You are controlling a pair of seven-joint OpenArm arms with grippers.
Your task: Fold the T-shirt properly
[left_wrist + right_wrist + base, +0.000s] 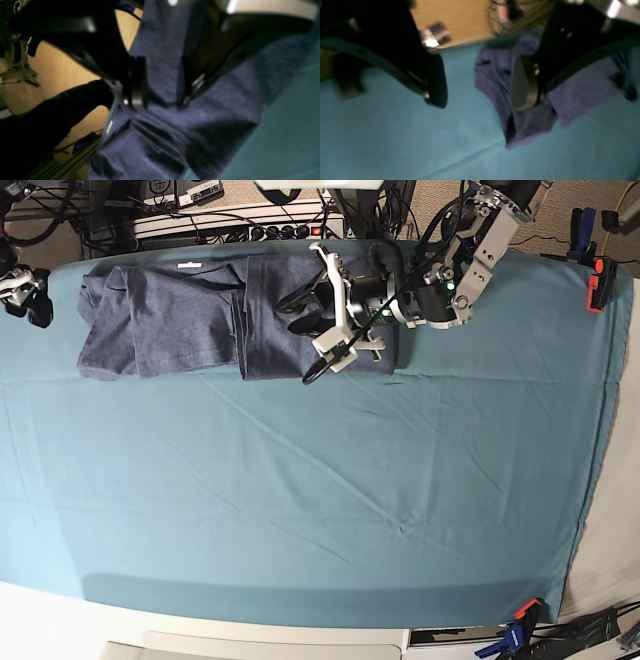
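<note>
The dark blue-grey T-shirt (170,320) lies partly folded along the far left of the teal cloth, plain side up, a white label near its back edge. My left gripper (320,315) reaches over the shirt's right end. In the left wrist view this gripper (160,105) is open, its fingers (137,82) well above creased shirt fabric (162,140) that shows through the gap. My right gripper (22,288) sits at the table's far left edge, just beyond the shirt. In its own wrist view the right gripper (478,105) is wide open and holds nothing, and a crumpled shirt edge (495,82) lies under one finger.
The teal table cloth (300,500) covers the whole table. Power strips and cables (240,225) lie behind the back edge. An orange clamp (598,280) grips the right edge and coloured clamps (520,620) the front right corner. Wooden floor (460,20) shows past the table.
</note>
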